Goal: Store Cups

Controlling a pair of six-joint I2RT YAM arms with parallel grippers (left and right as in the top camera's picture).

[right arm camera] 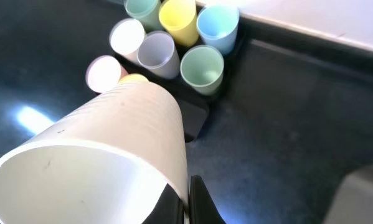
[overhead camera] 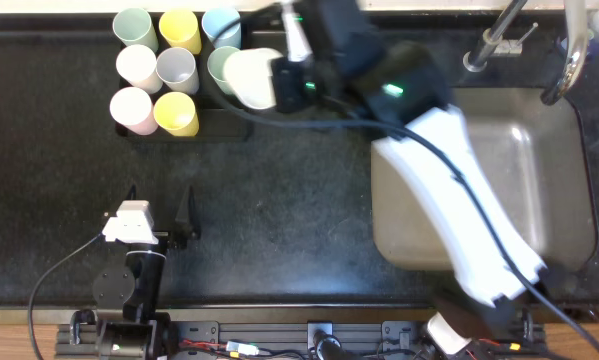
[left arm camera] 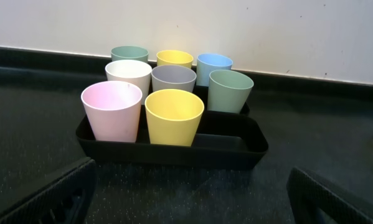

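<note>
A black tray point(overhead camera: 222, 122) at the back left of the counter holds several upright cups: green, yellow, blue, white, grey, pink. My right gripper point(right arm camera: 188, 202) is shut on the rim of a large white cup point(right arm camera: 105, 155), which is tilted with its mouth toward the wrist camera. It hangs above the tray's near right end point(right arm camera: 196, 119), where a slot is bare. In the top view the white cup point(overhead camera: 251, 78) sits next to the green cup point(overhead camera: 220, 64). My left gripper point(overhead camera: 160, 207) stands open and low, well in front of the tray point(left arm camera: 174, 154), with nothing between its fingers.
A steel sink point(overhead camera: 524, 170) with a tap point(overhead camera: 499, 35) takes up the right side. The right arm point(overhead camera: 449, 170) crosses the counter diagonally from the bottom right. Dark counter lies between the left gripper and the tray. A wall runs behind the tray.
</note>
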